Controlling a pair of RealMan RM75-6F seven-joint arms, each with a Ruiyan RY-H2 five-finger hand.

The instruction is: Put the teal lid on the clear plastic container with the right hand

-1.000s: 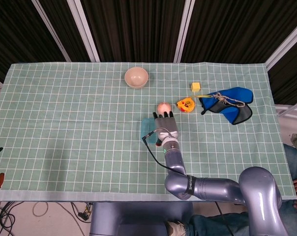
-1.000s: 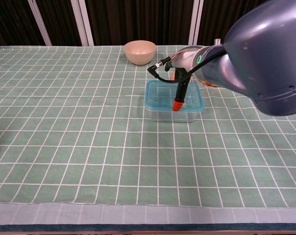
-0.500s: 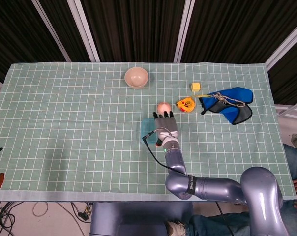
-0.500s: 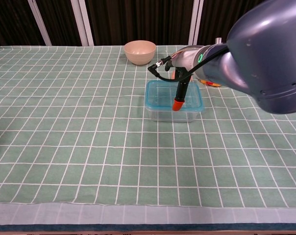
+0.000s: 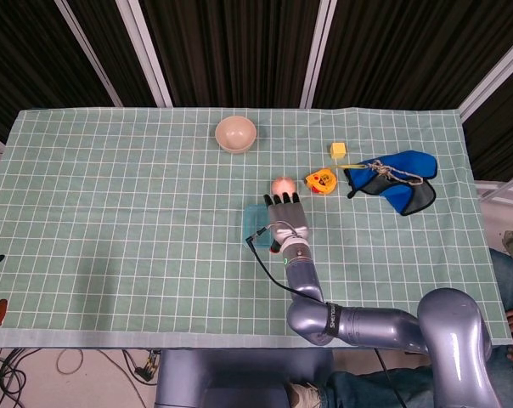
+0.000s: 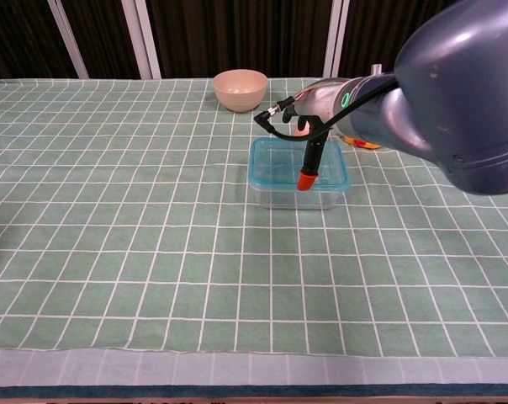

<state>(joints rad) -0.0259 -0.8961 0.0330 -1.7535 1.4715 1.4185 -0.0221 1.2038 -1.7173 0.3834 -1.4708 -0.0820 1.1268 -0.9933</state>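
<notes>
— What covers the bench [image 6: 111,252]?
— Green checked cloth; dark curtains behind.
— The right hand [image 5: 286,219]?
— Fingers spread flat, gripping nothing, over the teal lid [image 6: 275,164] seated on the clear plastic container [image 6: 279,198].

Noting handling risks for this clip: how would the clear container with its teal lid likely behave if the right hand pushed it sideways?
The container looks thin-walled and empty, so probably light. Its flat base would likely slide on the checked cloth rather than tip.

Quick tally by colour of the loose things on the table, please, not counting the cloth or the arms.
Teal: 1, lidded container
Beige: 1, bowl
Pink-orange: 1, ball
Yellow: 1, cube
Orange-yellow: 1, small object
Blue: 1, mitt
Total: 6
</notes>
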